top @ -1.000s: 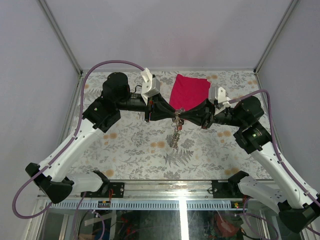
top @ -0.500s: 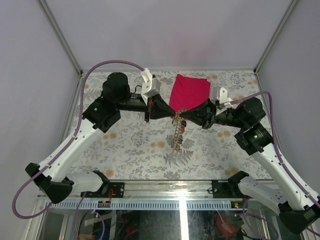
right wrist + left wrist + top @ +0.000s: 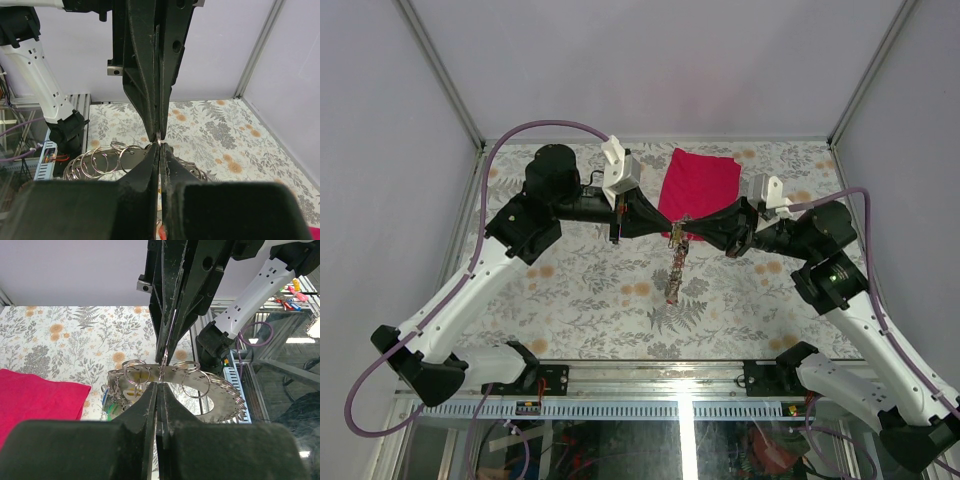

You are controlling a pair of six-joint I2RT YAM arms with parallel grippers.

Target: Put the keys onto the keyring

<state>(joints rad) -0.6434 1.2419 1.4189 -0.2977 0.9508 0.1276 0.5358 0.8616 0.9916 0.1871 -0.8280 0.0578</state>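
From above, the two arms reach in from either side and meet tip to tip just above the middle of the frame, over the floral worktop (image 3: 570,290). The left gripper (image 3: 666,228) and the right gripper (image 3: 691,233) both have their fingers pressed together. The keyring (image 3: 674,258) hangs edge-on just below that meeting point, clear of the worktop, and what dangles from it is too small to make out here. A red cloth (image 3: 700,183) lies flat behind the grippers, in the upper centre. In the left wrist view, the left gripper (image 3: 159,390) rises from the bottom edge with no gap between its fingers, pinched on the near rim of the keyring (image 3: 207,402). The keyring shows as a grey band pierced with holes and hung with small wire loops (image 3: 196,385). The right gripper (image 3: 165,359) comes down from the top centre, fingers closed, touching the band's upper rim. The keys (image 3: 106,404), with blue and green heads, hang at the ring's left side, just beside the red cloth (image 3: 35,397) in the lower left. In the right wrist view, the right gripper (image 3: 159,148) is shut at the bottom centre and nips the rim of the keyring (image 3: 134,156). The left gripper (image 3: 157,131) descends from the top, closed, meeting it tip to tip. The small wire loops (image 3: 97,161) fan out to the lower left.
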